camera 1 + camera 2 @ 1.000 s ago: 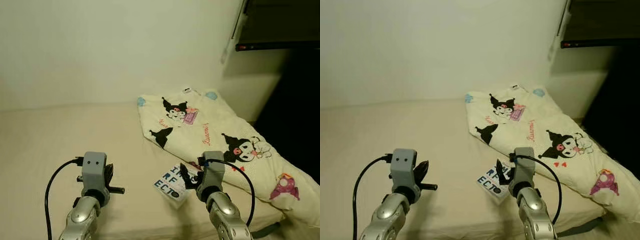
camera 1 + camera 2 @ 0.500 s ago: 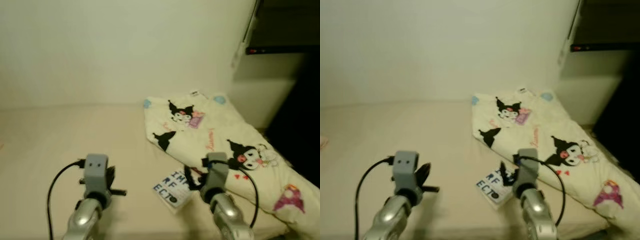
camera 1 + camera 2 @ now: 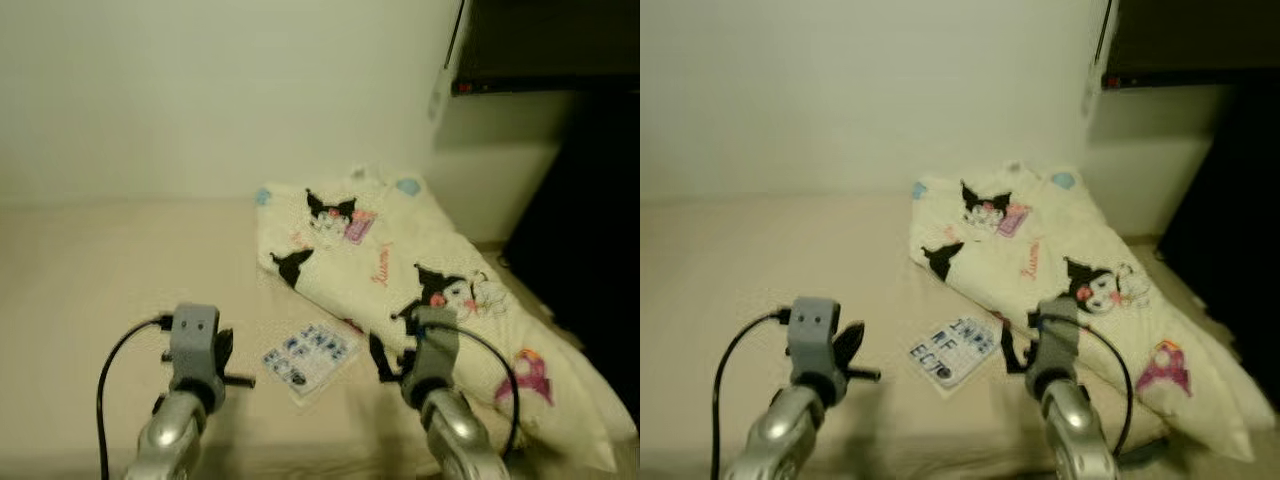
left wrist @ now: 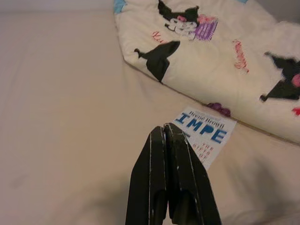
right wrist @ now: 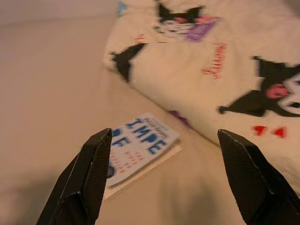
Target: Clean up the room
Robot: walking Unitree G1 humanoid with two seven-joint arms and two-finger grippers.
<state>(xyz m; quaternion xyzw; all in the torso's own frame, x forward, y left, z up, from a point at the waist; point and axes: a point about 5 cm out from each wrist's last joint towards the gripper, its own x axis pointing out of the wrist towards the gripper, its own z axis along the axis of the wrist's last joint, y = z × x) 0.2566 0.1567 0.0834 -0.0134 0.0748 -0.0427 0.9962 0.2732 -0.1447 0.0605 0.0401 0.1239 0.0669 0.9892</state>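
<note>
Step in hand: approaching the book [image 3: 311, 350] at lower centre, on the bed [image 3: 90, 280] beside the printed quilt [image 3: 400, 270]. Right hand [image 5: 164, 178] spread wide, empty; left hand [image 4: 166, 183] clenched, empty. Next move likely requires lowering the right hand over the book.
</note>
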